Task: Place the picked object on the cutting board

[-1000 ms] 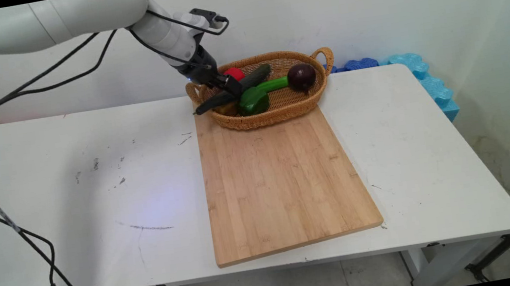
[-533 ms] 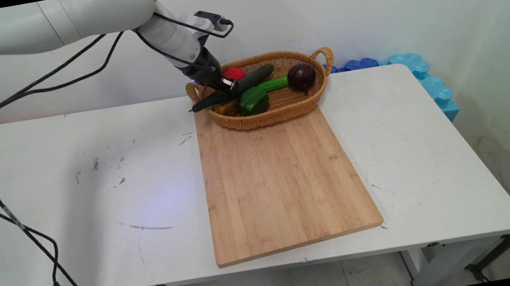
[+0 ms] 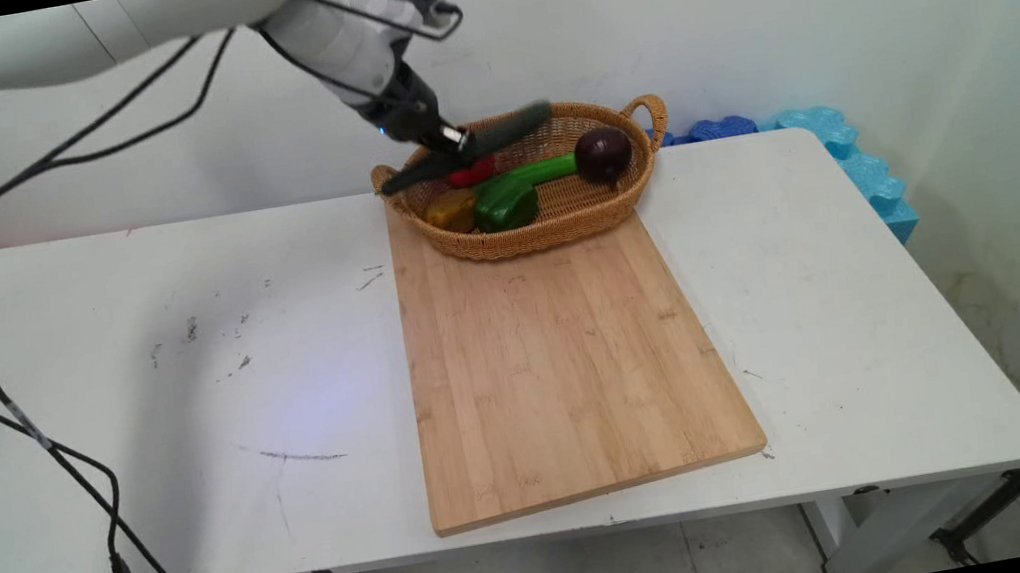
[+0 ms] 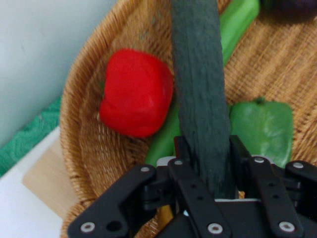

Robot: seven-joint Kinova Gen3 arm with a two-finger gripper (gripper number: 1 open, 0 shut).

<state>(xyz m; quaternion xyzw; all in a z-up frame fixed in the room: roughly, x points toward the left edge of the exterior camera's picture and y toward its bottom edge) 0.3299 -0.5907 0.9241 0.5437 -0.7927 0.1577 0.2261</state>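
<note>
The white table [image 3: 183,396] carries everything, and a long wooden cutting board [image 3: 553,371] lies on its middle, running from the near edge back toward the wall. A wicker basket [image 3: 628,193] with looped handles sits on the board's far end, so its front rim overlaps the wood. Beside the table's far right corner, blue foam pieces [image 3: 844,151] lean along the wall.

Above the basket's left end hangs the gripper [image 3: 448,142], reaching down at a slant from the upper left. Its fingers [image 4: 242,158] are pinched around a dark green cucumber [image 3: 488,140], gripping it near the middle. That grip keeps the cucumber level enough to hang clear above the rim, one end out past the left handle and the other over the basket's inside.

Below it, in the basket, lie a green pepper [image 3: 506,203] with a long green vegetable [image 3: 548,169] stretching from it toward a dark purple onion [image 3: 603,152] at the right end. A red pepper [image 4: 136,91] rests against the back wall, partly hidden under the cucumber in the main view, and a yellowish piece [image 3: 450,210] lies at the left front.
</note>
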